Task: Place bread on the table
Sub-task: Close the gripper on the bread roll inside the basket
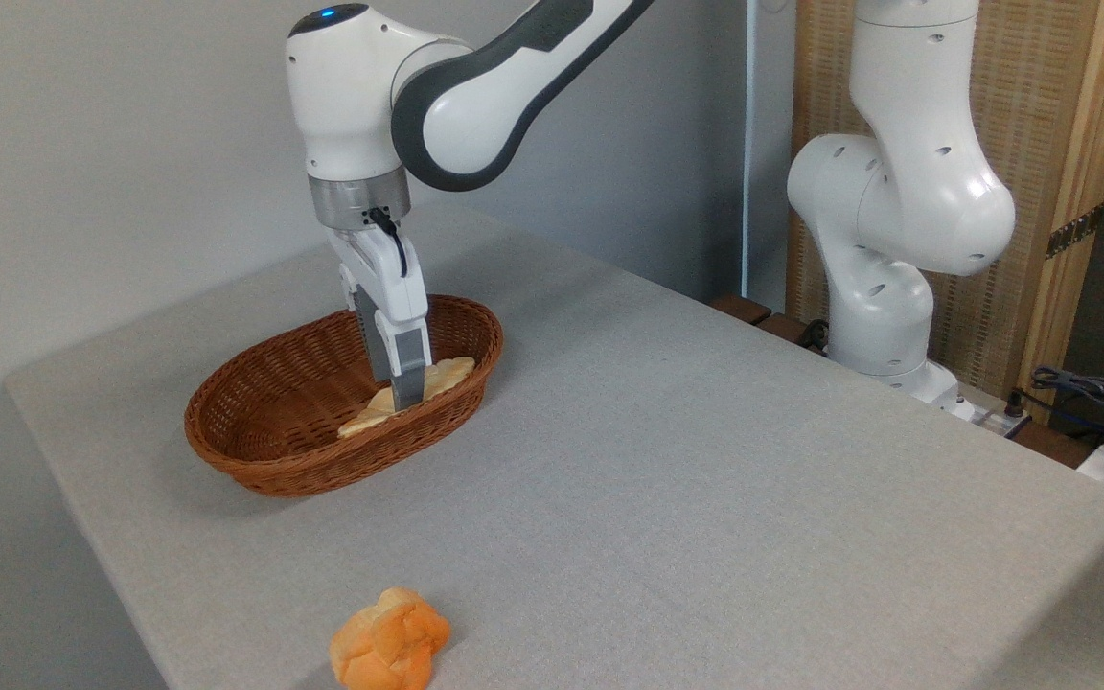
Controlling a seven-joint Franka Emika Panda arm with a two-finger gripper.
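Item nearest the camera: small round orange knotted bun, lying alone on the tabletop close to the front edge, well apart from all other items

Tabletop: large, flat, light grey fabric-like covering, rounded corner at the left; carries the bun and a basket

Basket: brown oval wicker, standing on the left half of the tabletop, long axis running from front left to back right

Bread: elongated pale golden loaf, cream with light-brown crust, lying inside the basket along its right-hand side, one tapered end toward the front, the other near the back rim; middle part hidden behind the hand

Hand: white body with grey fingers, pointing straight down into the basket, fingertips down at the loaf's middle; only the near finger shows clearly, but the hand is open; exactly how wide, and whether the loaf is gripped, cannot be told

Arm: white and grey, reaching in from the upper right, wrist directly above the basket; base standing beyond the tabletop's far right edge

Background: plain grey wall at the left, wooden screen panel behind the arm base, cables at the far right
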